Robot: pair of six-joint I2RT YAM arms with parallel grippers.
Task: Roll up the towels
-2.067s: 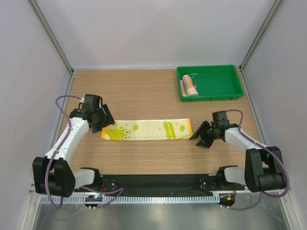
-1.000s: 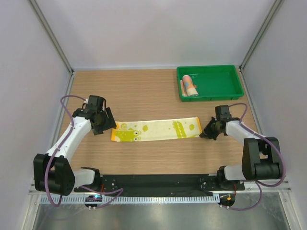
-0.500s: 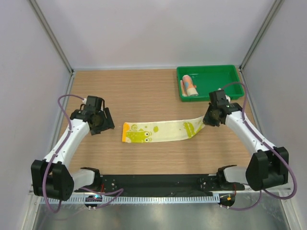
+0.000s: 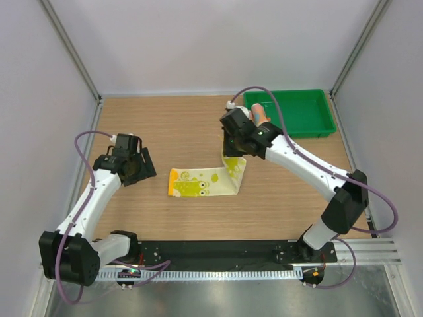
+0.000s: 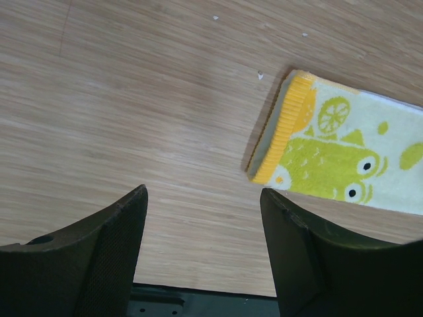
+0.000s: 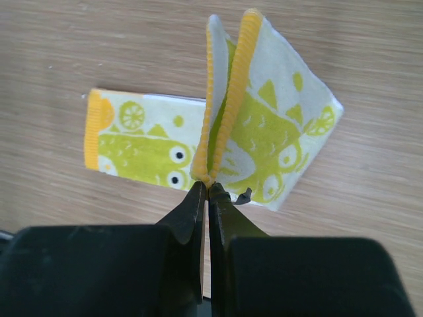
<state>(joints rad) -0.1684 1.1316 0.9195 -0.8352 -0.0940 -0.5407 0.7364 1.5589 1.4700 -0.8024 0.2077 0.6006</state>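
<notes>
**Pinching one end of the yellow towel (image 4: 198, 183), a soft cloth with a white-green print, to begin its roll**

Right gripper (image 6: 206, 193): its two black fingers are clamped together on the orange-hemmed short edge of the yellow towel. That end is held up off the wooden table (image 4: 185, 125) and doubled back over the strip. The towel's left part lies flat mid-table, with its other hemmed end nearest the left gripper (image 5: 201, 198). The left gripper hangs just left of that end with its fingers apart and holds nothing.

To do this step well, the raised end probably wants to travel low and straight along the strip. That way the long edges stay stacked and the first turn comes out tight and square. In the right wrist view the lifted flap sits slightly skewed, so a small correction before laying it down looks wise. The free left gripper could pin the flat end so the cloth does not slide.

By count there are two towels. One is this yellow one. The other is a rolled towel (image 4: 262, 116), pink-orange and pale blue, lying in the green plastic tray (image 4: 291, 134) at the far right and partly hidden by the arm. There are also one tray and two grippers.
</notes>
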